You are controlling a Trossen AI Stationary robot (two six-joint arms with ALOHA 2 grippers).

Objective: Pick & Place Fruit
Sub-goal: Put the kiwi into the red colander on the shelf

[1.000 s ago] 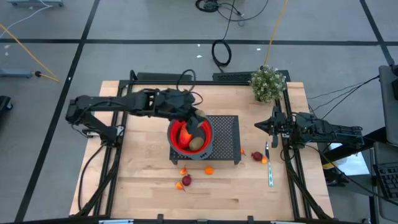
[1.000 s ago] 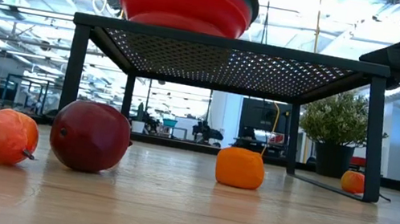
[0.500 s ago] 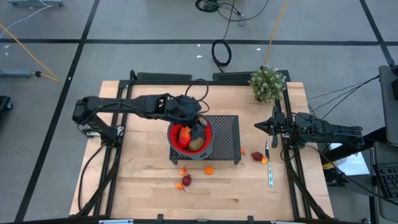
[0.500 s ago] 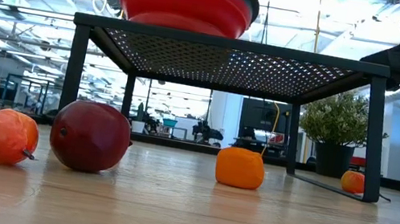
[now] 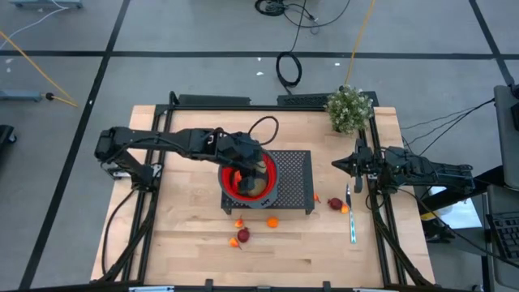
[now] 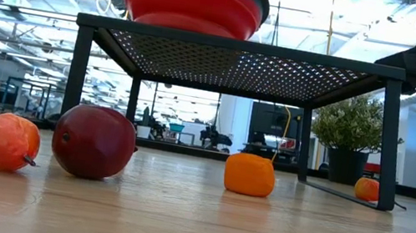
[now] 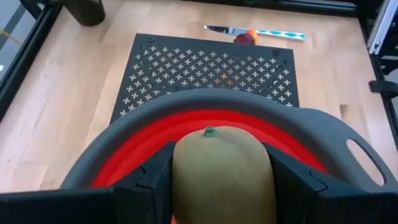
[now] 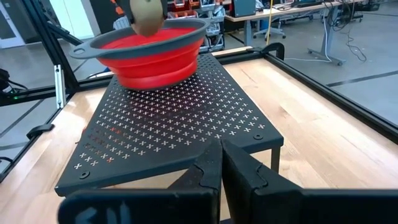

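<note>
Near the counter's (image 5: 186, 235) front edge lie a peach (image 6: 7, 142), a dark red fruit (image 6: 94, 141) and an orange (image 6: 250, 175). Behind them the perforated rack (image 5: 296, 174) carries the red bowl (image 7: 205, 124). Over the bowl, the left gripper's (image 7: 217, 180) fingers clamp a brown kiwi (image 7: 222, 165). The right gripper (image 8: 221, 163), fingers closed and empty, waits at the right edge beside a knife (image 5: 352, 223) and potted plant (image 5: 349, 108).

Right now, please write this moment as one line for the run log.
left gripper: holding brown fruit, over red bowl | right gripper: shut, waiting at table's right edge | loose fruit: on table
</note>
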